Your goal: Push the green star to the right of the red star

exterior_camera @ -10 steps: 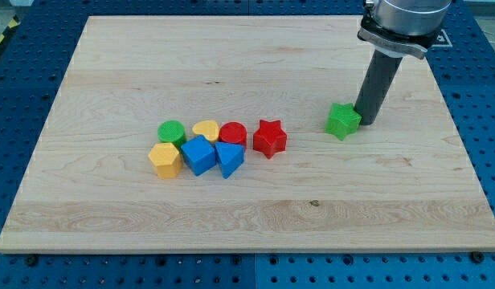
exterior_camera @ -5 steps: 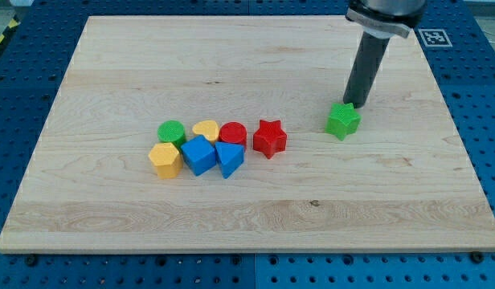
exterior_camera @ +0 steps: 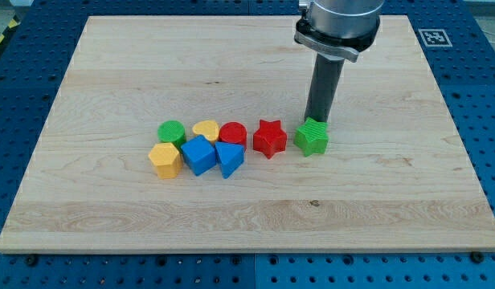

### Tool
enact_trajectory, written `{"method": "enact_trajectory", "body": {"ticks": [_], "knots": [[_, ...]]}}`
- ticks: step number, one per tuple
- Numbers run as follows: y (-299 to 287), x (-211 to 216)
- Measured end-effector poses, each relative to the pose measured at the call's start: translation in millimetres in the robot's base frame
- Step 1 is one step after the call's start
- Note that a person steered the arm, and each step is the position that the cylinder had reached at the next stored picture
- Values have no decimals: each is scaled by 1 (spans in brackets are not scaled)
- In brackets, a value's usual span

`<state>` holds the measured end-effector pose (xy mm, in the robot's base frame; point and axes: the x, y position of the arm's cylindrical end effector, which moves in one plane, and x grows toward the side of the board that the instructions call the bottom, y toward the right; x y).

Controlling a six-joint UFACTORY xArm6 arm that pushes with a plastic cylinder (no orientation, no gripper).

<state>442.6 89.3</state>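
The green star [exterior_camera: 312, 137] lies just to the view's right of the red star [exterior_camera: 269, 138], with a small gap between them. My tip [exterior_camera: 314, 120] stands right behind the green star, at its top edge, touching or nearly touching it. The dark rod rises from there toward the view's top.
A cluster sits left of the red star: a red cylinder [exterior_camera: 233, 133], a yellow heart [exterior_camera: 206, 130], a green cylinder [exterior_camera: 172, 132], a yellow hexagon [exterior_camera: 165, 160], a blue cube [exterior_camera: 199, 155] and a blue triangle [exterior_camera: 229, 158]. The wooden board [exterior_camera: 111, 64] has a fiducial tag [exterior_camera: 435, 36] at its top right.
The green star has slid to the view's left and slightly down, ending beside the red star. My tip moved left with it, from the star's right side to behind it.
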Motion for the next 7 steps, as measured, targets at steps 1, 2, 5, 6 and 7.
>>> {"method": "enact_trajectory", "body": {"ticks": [1, 2, 5, 6, 7], "knots": [[-12, 0], [-24, 0], [-72, 0], [-100, 0], [-130, -3]]}}
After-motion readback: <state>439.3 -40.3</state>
